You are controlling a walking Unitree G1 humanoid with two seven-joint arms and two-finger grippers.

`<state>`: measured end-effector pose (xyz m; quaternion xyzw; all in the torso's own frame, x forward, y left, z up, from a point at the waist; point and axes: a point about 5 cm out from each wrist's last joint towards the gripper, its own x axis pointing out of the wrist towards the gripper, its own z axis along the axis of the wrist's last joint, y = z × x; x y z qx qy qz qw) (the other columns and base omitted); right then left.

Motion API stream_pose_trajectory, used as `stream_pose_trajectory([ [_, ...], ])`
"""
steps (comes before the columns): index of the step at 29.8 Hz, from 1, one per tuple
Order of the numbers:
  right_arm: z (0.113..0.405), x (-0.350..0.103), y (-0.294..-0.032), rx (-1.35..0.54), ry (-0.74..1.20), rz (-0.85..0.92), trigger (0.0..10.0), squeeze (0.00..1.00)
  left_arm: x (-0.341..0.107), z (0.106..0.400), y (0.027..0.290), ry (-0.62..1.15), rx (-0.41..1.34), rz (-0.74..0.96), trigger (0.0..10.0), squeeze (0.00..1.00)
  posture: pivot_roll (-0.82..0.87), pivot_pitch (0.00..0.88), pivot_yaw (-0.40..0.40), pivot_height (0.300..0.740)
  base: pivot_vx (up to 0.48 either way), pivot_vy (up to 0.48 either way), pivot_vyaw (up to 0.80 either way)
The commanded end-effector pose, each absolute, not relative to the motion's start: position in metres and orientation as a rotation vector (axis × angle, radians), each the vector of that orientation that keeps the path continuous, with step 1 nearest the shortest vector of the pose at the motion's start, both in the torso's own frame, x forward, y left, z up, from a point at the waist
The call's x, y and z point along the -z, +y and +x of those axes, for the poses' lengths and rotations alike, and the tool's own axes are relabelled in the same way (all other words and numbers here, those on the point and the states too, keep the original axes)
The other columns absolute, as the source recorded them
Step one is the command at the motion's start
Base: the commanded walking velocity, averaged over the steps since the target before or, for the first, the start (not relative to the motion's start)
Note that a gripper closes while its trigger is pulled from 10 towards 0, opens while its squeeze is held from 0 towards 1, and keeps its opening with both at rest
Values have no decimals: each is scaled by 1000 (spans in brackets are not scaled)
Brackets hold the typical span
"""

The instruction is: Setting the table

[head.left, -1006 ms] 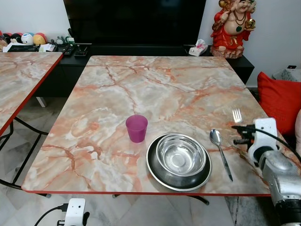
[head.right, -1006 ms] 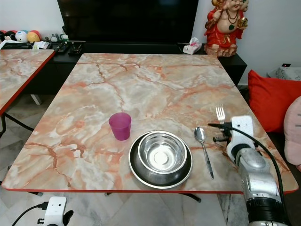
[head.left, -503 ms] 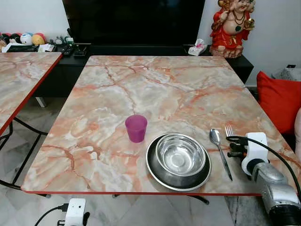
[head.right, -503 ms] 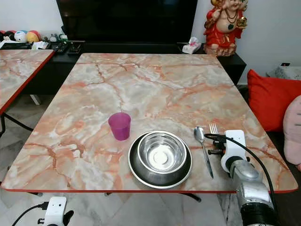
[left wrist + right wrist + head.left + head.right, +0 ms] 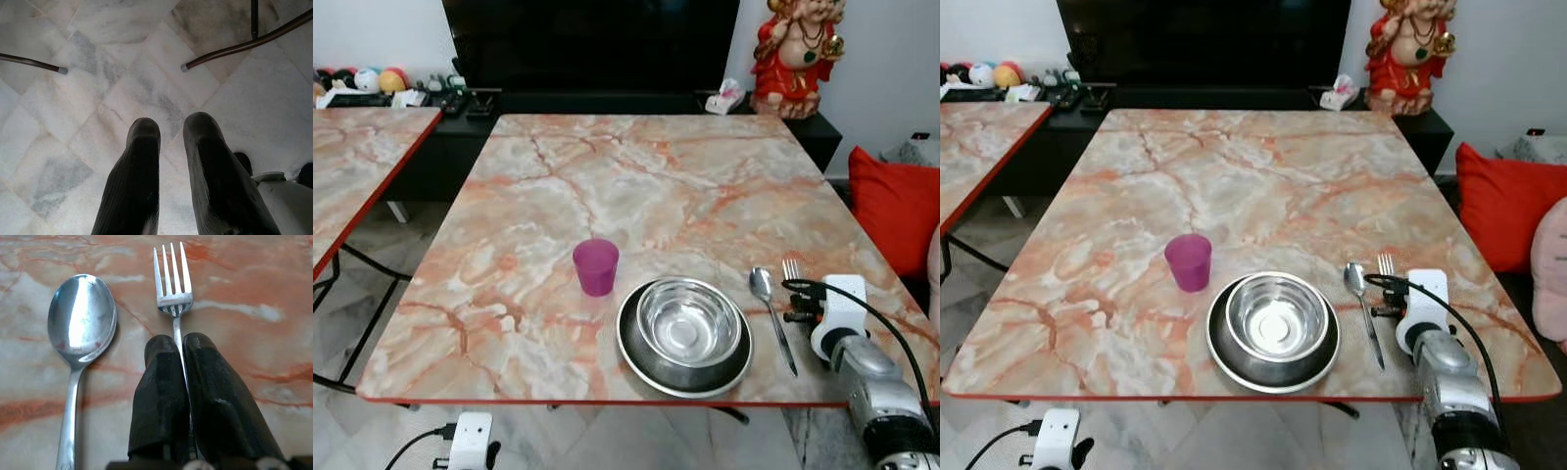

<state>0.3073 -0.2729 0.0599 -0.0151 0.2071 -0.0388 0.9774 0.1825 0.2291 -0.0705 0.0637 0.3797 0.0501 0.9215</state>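
Observation:
A silver fork (image 5: 172,279) points away from me along the marble table (image 5: 607,176), just right of a silver spoon (image 5: 771,313) that lies flat. My right gripper (image 5: 178,340) is shut on the fork's handle, low over the table's right front corner (image 5: 800,300). The tines (image 5: 791,267) lie level with the spoon's bowl (image 5: 80,318); whether they touch the table I cannot tell. A steel bowl (image 5: 690,321) sits in a dark plate (image 5: 636,357) left of the spoon. A purple cup (image 5: 596,266) stands left of the plate. My left gripper (image 5: 171,127) hangs open over the floor.
A red cushion (image 5: 901,211) lies right of the table. A dark TV cabinet (image 5: 597,103) with a red figurine (image 5: 793,59) stands behind it. A second marble table (image 5: 357,157) stands to the left, with metal legs (image 5: 244,44) over the tiled floor.
My right gripper has lowered the fork beside the spoon. Bowl, plate, cup and spoon have stayed put.

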Motion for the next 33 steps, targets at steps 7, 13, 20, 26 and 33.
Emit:
stream_pose_trajectory([
  [7,313,-60,-267,72,405,-13,10000,0,73,179,229,800,-98,144,10000,0,94,0,9,740,0,0,0],
  [13,311,-56,-268,74,421,-11,10000,0,73,178,230,803,-100,145,10000,0,92,4,9,740,0,0,0],
  [20,310,-56,-270,72,430,-24,10000,0,73,179,229,801,-99,143,10000,0,92,3,9,740,0,0,0],
  [26,307,-57,-274,77,434,-40,10000,0,73,179,229,800,-99,142,10000,0,88,6,11,740,0,0,0],
  [33,305,-59,-274,63,432,-53,10000,0,73,178,230,803,-99,143,10000,0,88,7,11,740,0,0,0],
])
